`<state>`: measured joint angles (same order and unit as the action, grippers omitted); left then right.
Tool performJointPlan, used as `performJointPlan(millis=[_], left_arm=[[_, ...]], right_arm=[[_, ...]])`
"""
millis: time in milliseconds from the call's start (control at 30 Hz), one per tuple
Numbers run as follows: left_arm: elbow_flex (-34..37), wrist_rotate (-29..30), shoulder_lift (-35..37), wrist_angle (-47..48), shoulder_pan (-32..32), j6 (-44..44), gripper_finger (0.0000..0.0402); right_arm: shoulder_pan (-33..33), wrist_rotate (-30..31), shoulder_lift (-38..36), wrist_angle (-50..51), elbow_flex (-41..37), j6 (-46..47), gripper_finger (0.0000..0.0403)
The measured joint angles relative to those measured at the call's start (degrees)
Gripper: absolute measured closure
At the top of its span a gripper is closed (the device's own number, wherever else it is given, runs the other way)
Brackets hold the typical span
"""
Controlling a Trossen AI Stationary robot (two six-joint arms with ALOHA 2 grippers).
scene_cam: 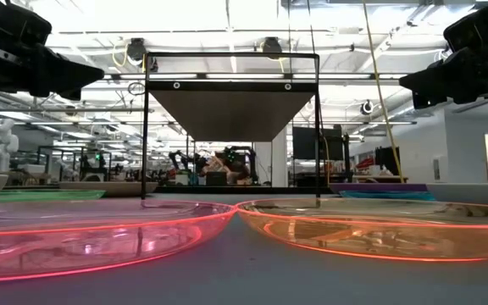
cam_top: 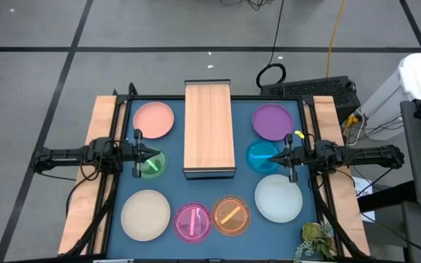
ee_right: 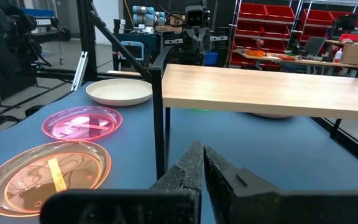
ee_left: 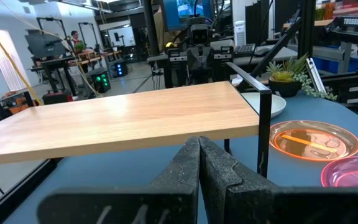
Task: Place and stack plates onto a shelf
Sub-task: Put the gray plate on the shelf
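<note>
Plates laid out around bare shelf for easy reach, left gripper and right gripper closed, holding nothing.

The shelf stands mid-table. Four plates lie to its left and in front of it. Four more plates lie to its right and in front.
</note>
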<state>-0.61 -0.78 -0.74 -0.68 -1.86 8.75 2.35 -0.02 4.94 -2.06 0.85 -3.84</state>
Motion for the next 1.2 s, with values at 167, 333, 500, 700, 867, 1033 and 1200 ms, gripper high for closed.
performJointPlan(millis=[167,333,500,700,867,1033,1200], left_arm=[[0.0,0.0,0.0,0.0,0.0,0.0,0.0398],[0.0,0.0,0.0,0.0,0.0,0.0,0.0398],[0.0,0.0,0.0,0.0,0.0,0.0,0.0398],[0.0,0.0,0.0,0.0,0.0,0.0,0.0398],[0.0,0.0,0.0,0.0,0.0,0.0,0.0398],[0.0,0.0,0.0,0.0,0.0,0.0,0.0398],[0.0,0.0,0.0,0.0,0.0,0.0,0.0398]], right_arm=[[0.0,0.0,0.0,-0.2,0.0,0.8,0.0403],[0.0,-0.1,0.0,-0.2,0.0,2.7,0.0403],[0.0,-0.1,0.0,-0.5,0.0,10.1,0.0403],[0.0,-0.1,0.0,-1.4,0.0,13.6,0.0403],[0.0,-0.2,0.0,-1.4,0.0,12.7,0.0403],[0.0,-1.7,0.0,-5.4,0.0,14.9,0.0403],[0.0,-1.2,0.0,-6.3,0.0,10.5,0.0403]])
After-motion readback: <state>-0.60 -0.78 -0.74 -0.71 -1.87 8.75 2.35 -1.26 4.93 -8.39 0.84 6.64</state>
